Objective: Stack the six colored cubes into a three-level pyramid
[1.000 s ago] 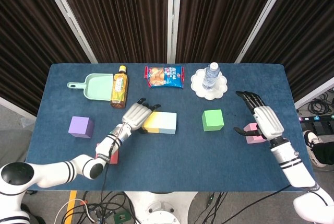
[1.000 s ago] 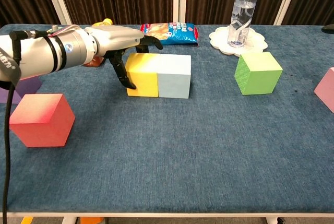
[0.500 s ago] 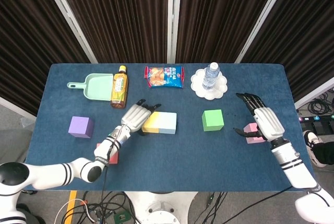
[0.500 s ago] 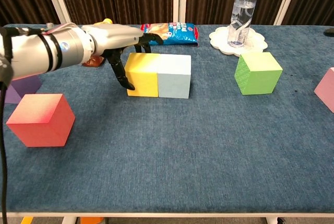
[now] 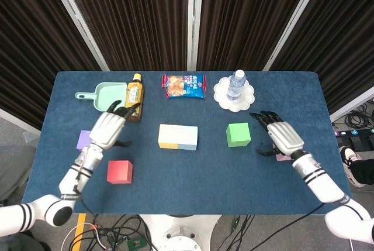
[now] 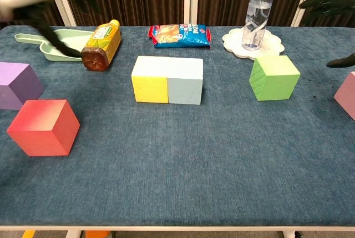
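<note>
I am holding both hands empty with fingers spread: my left hand (image 5: 107, 129) over the purple cube (image 5: 82, 140), my right hand (image 5: 279, 137) over the pink cube (image 5: 284, 157). The yellow cube (image 5: 168, 136) and pale blue cube (image 5: 188, 137) are touching at table centre, green cube (image 5: 238, 134) at 3 o'clock, red cube (image 5: 119, 171) at 8. I am keeping my left fingers well higher than the tea bottle (image 5: 133, 97) at 12 o'clock of them. My hands are hiding most of the purple and pink cubes from above; my left is blurring in the chest view.

Matt cubes (image 6: 167, 80) on fuzzy blue cloth tabletop (image 6: 183, 160); glossy plastic snack bag (image 6: 179, 35).
</note>
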You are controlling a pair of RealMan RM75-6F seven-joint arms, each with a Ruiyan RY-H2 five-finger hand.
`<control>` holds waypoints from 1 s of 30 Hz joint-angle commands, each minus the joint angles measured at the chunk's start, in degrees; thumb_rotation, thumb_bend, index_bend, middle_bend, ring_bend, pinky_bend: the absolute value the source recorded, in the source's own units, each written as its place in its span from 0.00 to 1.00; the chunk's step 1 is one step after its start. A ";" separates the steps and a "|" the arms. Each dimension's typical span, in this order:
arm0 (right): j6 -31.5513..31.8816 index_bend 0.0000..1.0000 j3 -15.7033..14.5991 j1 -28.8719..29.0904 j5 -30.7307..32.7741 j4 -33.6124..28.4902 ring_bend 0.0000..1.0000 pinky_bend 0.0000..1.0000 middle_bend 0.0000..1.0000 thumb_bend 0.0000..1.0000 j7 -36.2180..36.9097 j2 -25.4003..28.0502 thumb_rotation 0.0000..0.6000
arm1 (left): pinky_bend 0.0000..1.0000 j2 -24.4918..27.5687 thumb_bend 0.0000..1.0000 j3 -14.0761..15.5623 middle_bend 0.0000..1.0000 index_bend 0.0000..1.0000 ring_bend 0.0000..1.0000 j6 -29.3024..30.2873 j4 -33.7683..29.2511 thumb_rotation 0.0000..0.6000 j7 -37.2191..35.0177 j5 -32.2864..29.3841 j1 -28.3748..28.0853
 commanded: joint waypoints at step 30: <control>6.33 0.00 2.55 -1.59 1.43 -6.50 0.00 0.00 0.11 0.10 -2.86 3.46 1.00 | 0.10 3.30 0.05 5.28 0.17 0.12 0.20 -11.32 15.32 1.00 -11.08 1.29 8.02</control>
